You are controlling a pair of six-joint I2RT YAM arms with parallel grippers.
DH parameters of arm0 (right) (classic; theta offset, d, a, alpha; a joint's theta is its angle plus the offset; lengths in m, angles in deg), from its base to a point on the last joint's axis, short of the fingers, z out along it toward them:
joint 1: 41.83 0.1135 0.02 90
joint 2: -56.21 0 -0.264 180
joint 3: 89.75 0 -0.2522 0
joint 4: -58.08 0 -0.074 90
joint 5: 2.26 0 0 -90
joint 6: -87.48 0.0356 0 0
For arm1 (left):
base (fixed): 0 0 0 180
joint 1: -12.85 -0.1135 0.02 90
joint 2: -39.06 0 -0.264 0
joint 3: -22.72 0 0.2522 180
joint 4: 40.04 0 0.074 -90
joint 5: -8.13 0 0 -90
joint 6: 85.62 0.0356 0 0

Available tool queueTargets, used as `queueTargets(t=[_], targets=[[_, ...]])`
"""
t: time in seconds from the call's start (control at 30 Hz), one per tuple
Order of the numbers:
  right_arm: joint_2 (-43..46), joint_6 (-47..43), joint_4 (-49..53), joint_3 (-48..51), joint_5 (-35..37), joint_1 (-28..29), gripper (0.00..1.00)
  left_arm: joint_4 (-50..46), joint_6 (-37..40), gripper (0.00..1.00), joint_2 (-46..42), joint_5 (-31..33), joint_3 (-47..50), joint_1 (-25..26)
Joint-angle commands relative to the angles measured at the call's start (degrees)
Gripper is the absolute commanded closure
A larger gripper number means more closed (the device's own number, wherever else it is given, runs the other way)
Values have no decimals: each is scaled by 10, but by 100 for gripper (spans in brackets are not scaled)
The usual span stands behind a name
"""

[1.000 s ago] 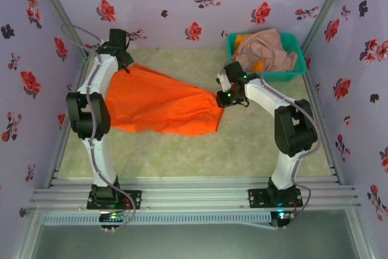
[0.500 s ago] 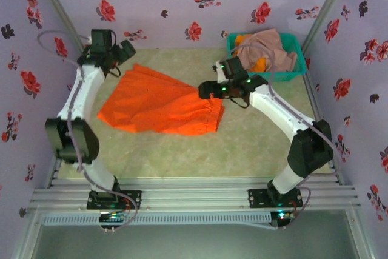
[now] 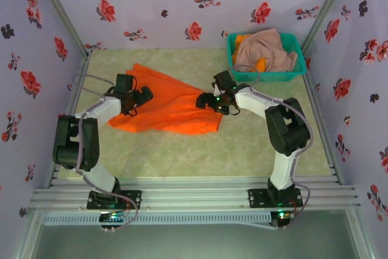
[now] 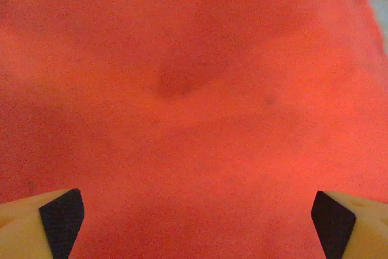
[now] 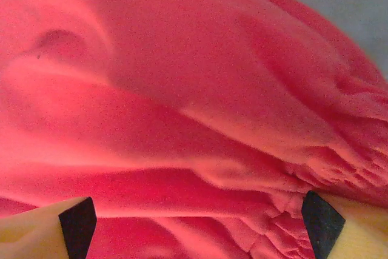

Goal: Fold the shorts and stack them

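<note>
One pair of bright orange shorts lies spread on the green table top, left of centre. My left gripper hangs open over their left part, and orange cloth lies under its wide-apart fingertips. My right gripper is open over their right edge, close above folds and a gathered waistband; nothing is pinched between its fingertips. Pink-beige shorts lie heaped in the teal basket on top of another orange pair.
The teal mesh basket stands at the back right corner, near the right arm's elbow. Floral walls close in the left, back and right sides. Bare green table lies in front of the orange shorts.
Both grippers have opened and let go of the orange shorts, which now lie flat on the table. Both arms have come down and in over the cloth.
</note>
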Motion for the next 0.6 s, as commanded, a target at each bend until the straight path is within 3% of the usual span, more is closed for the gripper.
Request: queueTargets(t=[0.0,0.13,0.33,0.57], targets=[[-12,-30,44,-5,31,-11,9,65,-16,1,-4,30,40,4],[-43,-73,83,-33,50,-22,9,66,-6,1,-17,52,91,4],[-55,-151,109,-77,76,-27,9,69,-48,1,-107,72,192,26],[95,-162,38,-10,108,-28,7,43,-137,1,-235,97,298,102]])
